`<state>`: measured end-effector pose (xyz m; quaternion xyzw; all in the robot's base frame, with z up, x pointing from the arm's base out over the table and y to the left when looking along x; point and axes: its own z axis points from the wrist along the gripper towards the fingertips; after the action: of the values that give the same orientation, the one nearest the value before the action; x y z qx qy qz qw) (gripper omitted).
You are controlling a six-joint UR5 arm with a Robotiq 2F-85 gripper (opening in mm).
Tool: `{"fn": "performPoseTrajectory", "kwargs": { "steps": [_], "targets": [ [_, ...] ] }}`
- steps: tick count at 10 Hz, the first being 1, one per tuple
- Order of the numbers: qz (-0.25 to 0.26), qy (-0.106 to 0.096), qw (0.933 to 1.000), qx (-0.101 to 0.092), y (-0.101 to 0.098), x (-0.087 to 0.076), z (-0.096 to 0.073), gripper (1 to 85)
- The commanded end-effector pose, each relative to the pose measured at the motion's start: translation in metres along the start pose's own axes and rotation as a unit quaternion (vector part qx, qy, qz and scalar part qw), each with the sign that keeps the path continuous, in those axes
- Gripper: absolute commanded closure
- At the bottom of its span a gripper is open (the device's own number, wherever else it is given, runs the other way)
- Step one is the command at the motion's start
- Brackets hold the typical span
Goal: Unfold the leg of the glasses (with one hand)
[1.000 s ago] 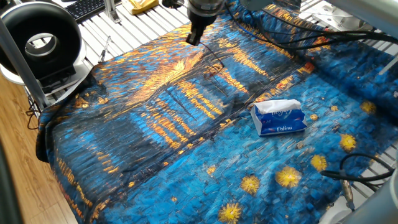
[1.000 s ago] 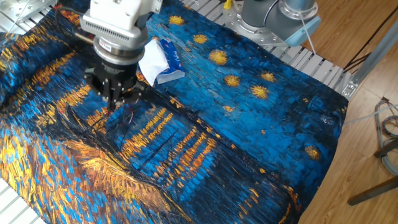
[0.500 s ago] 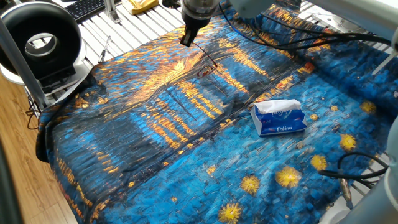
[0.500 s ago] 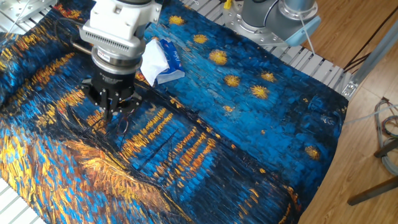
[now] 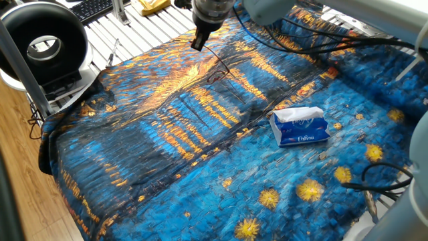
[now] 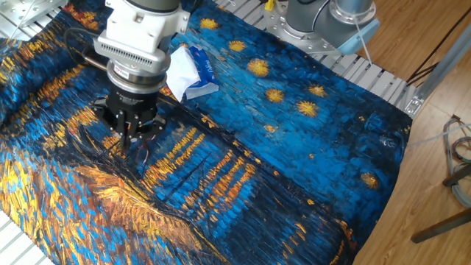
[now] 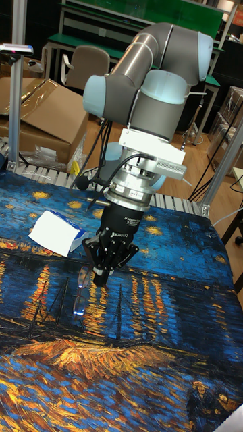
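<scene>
The glasses (image 5: 215, 74) hang from my gripper above the blue and orange painted cloth (image 5: 167, 134), thin dark wire that is hard to pick out from the pattern. One slim leg runs up and to the left from the frame into the tips of my gripper (image 5: 198, 45). The black gripper is tilted, with its fingers pinched shut on the end of that leg. In the other fixed view the gripper (image 6: 125, 138) is just left of the glasses (image 6: 141, 153). In the tall fixed view the glasses (image 7: 79, 297) show pale glints below and to the left of the gripper (image 7: 101, 277).
A blue-white tissue pack (image 5: 301, 126) lies on the cloth to the right of the glasses. A black ring-shaped device (image 5: 43, 45) stands at the far left corner. Cables (image 5: 384, 181) trail at the right edge. The arm's base (image 6: 324, 18) sits beyond the cloth.
The gripper has moved left and toward the far table edge, still shut on the leg. The leg now stretches out further from the frame, and the glasses moved slightly left.
</scene>
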<state>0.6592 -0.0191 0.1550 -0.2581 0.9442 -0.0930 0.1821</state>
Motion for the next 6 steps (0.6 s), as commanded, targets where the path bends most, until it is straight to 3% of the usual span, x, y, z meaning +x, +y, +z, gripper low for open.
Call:
{"fn": "performPoseTrajectory", "kwargs": {
  "steps": [1, 6],
  "targets": [
    [0.005, -0.016, 0.9999, -0.001, -0.0022, -0.0068, 0.0030, 84.7],
    [0.010, -0.013, 0.9999, -0.004, -0.0012, -0.0026, 0.0120, 84.7]
  ]
}}
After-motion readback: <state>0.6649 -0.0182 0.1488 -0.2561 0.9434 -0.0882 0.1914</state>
